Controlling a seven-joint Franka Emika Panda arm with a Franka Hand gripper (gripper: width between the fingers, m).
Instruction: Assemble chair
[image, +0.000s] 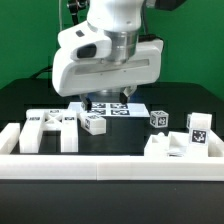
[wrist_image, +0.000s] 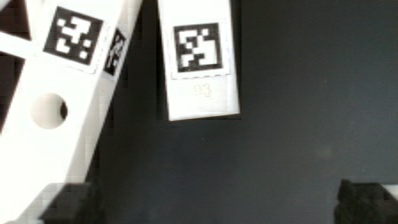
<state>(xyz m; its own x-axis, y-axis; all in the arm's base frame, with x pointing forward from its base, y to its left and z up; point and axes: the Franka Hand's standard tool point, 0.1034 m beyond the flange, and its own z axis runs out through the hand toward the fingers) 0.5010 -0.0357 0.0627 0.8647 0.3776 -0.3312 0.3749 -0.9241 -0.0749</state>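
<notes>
Although the small white plastic toy chair (image: 50, 128) is so far only loose tagged pieces, none joined, the large white two-finger gripper (image: 108, 98) hangs low over the middle of the black bench (image: 30, 95). Its jaws are spread wide and hold nothing. In the wrist view the dark fingertips (wrist_image: 71, 200) frame bare bench.

**Step in hand (judged):** choosing and approaching a first part. The wrist view shows a narrow white bar (wrist_image: 199, 70) with one tag, and just beside it, across a thin dark gap, a flat white panel with a round hole (wrist_image: 45, 110). The next move calls for centring over one piece, setting the jaws across its narrow width, then descending.

**Surroundings:**
- A slotted white panel lies toward the near corner at the exterior view's left.
- A small tagged block (image: 95, 122) and a tagged cube (image: 160, 118) lie nearer the middle.
- A blocky white piece (image: 200, 128) sits toward the near corner at the exterior view's right.
- The marker board (image: 118, 108) lies behind the gripper.
- A raised white rail (image: 110, 165) runs along the near edge.

**Obstruction:** the holed panel lies close enough to the bar that a finger may nudge it.
</notes>
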